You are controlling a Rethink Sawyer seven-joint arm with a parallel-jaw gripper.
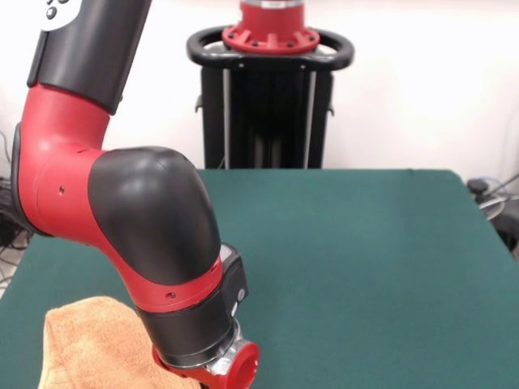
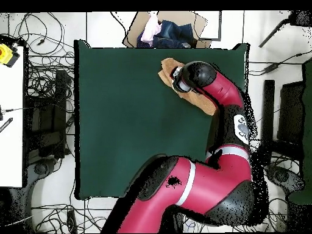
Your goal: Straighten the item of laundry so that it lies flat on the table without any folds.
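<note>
The orange-tan towel (image 1: 89, 344) lies bunched near the table's front left corner in the front view, its right part hidden behind my arm. In the overhead view the towel (image 2: 166, 66) sits near the top right edge of the table, and more of it (image 2: 207, 105) shows past the arm. The dark green table (image 1: 365, 259) (image 2: 122, 122) is bare elsewhere. My arm's wrist (image 1: 211, 356) (image 2: 183, 78) hangs right over the towel. The gripper itself is cut off at the picture's bottom edge in the front view and covered by the wrist from above.
The robot's black and red pedestal (image 1: 268, 97) stands at the table's far side. A cardboard box with clothes (image 2: 164, 30) sits on the floor just past the table edge nearest the towel. Cables (image 2: 42, 79) lie on the floor beside the table.
</note>
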